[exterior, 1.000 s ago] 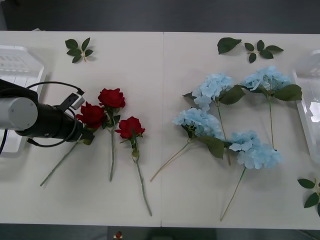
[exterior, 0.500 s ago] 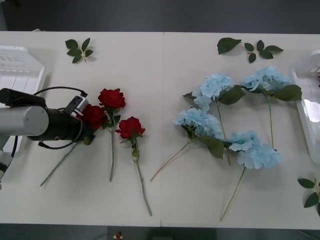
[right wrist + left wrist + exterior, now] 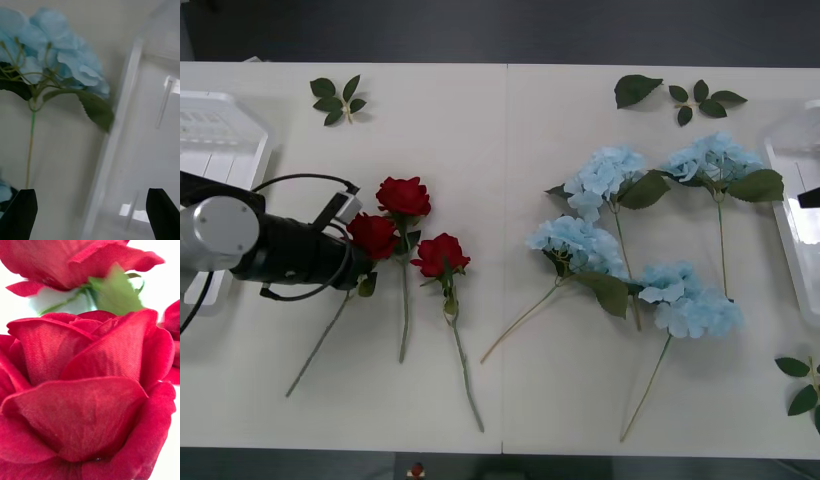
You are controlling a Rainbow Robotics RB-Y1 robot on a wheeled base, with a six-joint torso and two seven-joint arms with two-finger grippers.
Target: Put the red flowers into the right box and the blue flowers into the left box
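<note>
Left hand (image 3: 358,262) at the leftmost rose (image 3: 373,236); grip state: closed.
Right hand (image 3: 90,210) open beside the right box (image 3: 150,123), near a blue flower (image 3: 56,56).

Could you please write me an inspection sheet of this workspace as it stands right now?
Surface: white table, a seam down its middle.
Job's things: three red flowers at left; four blue flowers at right; left box and right box at the table's ends, no flowers seen inside.
Clutter: loose leaf sprigs at the far edge and the near right corner.
Grippers: left tool at the leftmost rose's head; right tool open over the right box's rim.
Cables: black cable looped on the left arm.
Surroundings: dark floor beyond the table.
</note>
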